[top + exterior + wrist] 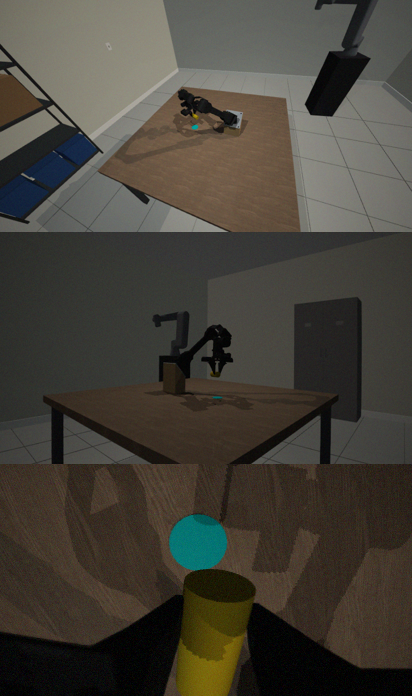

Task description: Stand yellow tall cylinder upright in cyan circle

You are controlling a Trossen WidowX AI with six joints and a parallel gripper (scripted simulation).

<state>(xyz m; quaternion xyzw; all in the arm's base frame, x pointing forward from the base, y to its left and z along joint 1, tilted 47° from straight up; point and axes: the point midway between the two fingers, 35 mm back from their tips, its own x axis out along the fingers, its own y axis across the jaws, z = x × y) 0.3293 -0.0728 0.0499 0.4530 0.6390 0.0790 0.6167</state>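
The yellow tall cylinder (195,116) (215,374) (210,639) is held in the air, lying close to level in the exterior view. My gripper (217,373) (216,607) is shut on it, with a black finger on each side, and points down. The cyan circle (194,127) (217,397) (198,542) is flat on the table, below the held cylinder in the exterior view. In the wrist view the circle shows whole, just beyond the cylinder's end face. The cylinder's other end is cut off by the lower edge of the wrist view.
The arm's base stands on a block (232,131) (173,378) on the wooden table (230,173) (144,416), to one side of the circle. The arm's shadows fall across the table around the circle. A second robot arm on a black pedestal (337,83), a shelf rack and a cabinet (327,358) stand away from the table.
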